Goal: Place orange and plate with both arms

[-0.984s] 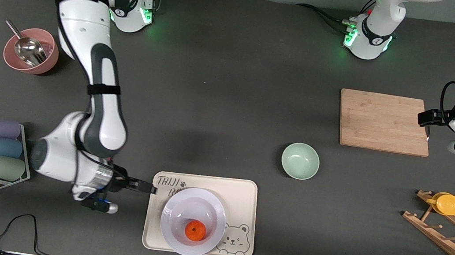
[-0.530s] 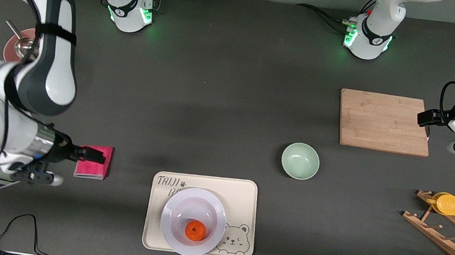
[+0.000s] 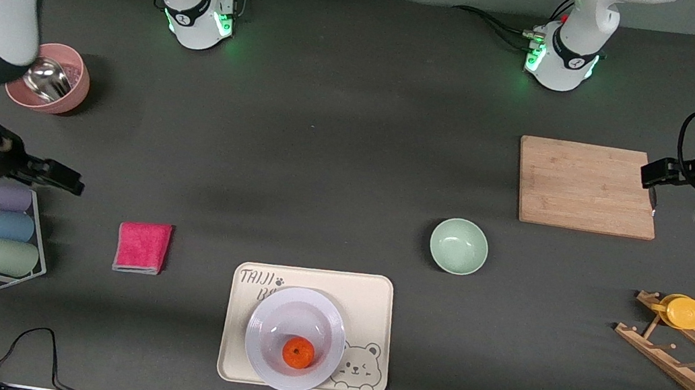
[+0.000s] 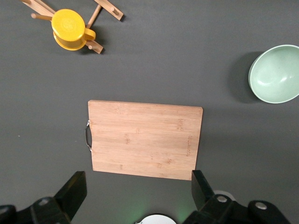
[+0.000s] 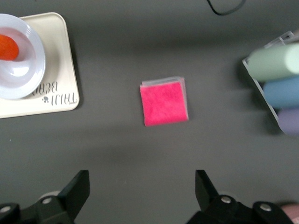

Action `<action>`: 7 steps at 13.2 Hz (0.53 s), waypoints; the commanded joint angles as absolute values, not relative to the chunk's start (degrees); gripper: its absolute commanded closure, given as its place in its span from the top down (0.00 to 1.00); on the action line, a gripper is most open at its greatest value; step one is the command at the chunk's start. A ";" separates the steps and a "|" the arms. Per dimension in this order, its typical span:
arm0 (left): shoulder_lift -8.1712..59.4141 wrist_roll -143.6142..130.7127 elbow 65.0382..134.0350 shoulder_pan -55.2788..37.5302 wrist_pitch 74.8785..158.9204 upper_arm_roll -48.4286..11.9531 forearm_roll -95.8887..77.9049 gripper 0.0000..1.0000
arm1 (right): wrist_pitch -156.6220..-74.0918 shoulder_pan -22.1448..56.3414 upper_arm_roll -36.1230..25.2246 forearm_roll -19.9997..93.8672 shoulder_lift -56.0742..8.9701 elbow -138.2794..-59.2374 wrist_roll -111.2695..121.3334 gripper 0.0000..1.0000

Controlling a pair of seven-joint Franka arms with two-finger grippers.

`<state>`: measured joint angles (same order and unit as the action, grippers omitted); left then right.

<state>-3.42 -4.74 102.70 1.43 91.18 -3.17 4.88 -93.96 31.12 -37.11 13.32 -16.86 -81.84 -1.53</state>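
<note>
The orange point(image 3: 299, 353) lies in the well of the pale plate point(image 3: 265, 319), which rests on the cream bear tray point(image 3: 373, 301) near the front camera. In the right wrist view the orange point(image 5: 6, 46) and the plate point(image 5: 23, 70) show at the picture's corner. My right gripper point(image 3: 69, 183) hangs open and empty over the table beside the cup rack, well clear of the tray; its fingers point(image 5: 77, 189) frame bare table. My left gripper point(image 3: 655, 176) is open and empty over the edge of the wooden cutting board point(image 3: 587, 186).
A folded pink cloth point(image 3: 142, 247) lies between the tray and a rack of pastel cups point(image 3: 4, 221). A mint-green bowl point(image 3: 458, 246) sits between tray and board. A pink bowl with a metal scoop point(image 3: 51, 78) and a wooden peg rack with a yellow cup point(image 3: 684, 312) stand at the table's ends.
My right arm has swung away from the tray toward its own end of the table, uncovering the pink cloth. The left arm has shifted only slightly. Orange and plate have not moved.
</note>
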 commanded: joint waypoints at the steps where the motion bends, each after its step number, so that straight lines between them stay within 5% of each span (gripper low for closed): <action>1: -5.45 -4.48 102.66 1.14 90.17 -2.72 4.13 1.00 | -92.29 32.17 -37.79 11.51 -12.05 -84.11 -5.88 1.00; 7: -4.66 -1.24 99.06 -0.42 90.09 -0.28 3.60 1.00 | -90.26 30.60 -37.80 8.53 -6.08 -87.35 -6.24 1.00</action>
